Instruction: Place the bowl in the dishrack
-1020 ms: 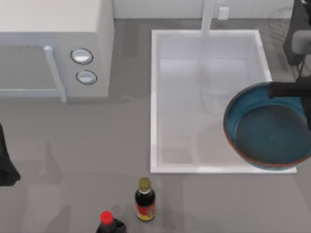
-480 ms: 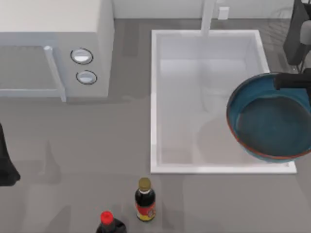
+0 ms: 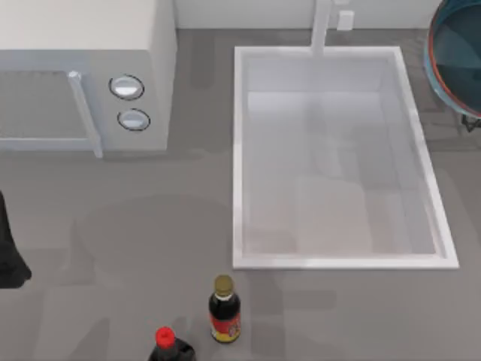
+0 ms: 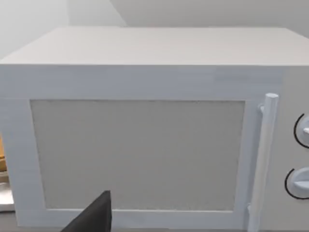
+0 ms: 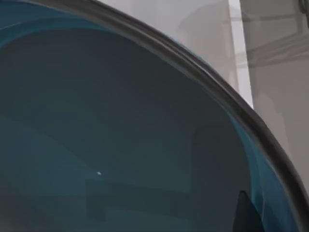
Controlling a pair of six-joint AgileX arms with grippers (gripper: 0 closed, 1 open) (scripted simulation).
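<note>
The bowl [image 3: 458,53], teal-blue inside with a thin reddish-brown rim, hangs at the far right back corner of the top view and is cut off by the frame edge. It is tilted above the counter beyond the sink. In the right wrist view the bowl [image 5: 120,135] is very close, and my right gripper [image 5: 244,218] is shut on its rim, with one dark fingertip [image 5: 246,212] showing against the inside. Past the rim, the shadows of the dishrack [image 5: 277,46] lie faint on the grey counter.
A white sink basin [image 3: 240,158] with a tap [image 3: 322,26] takes up the middle right. A microwave [image 3: 83,75] stands back left, and its door [image 4: 140,154] faces my parked left arm [image 3: 9,252]. Two sauce bottles [image 3: 224,308] stand at the front.
My right gripper has carried the bowl from over the sink's right side toward the back right corner. The left arm has not moved.
</note>
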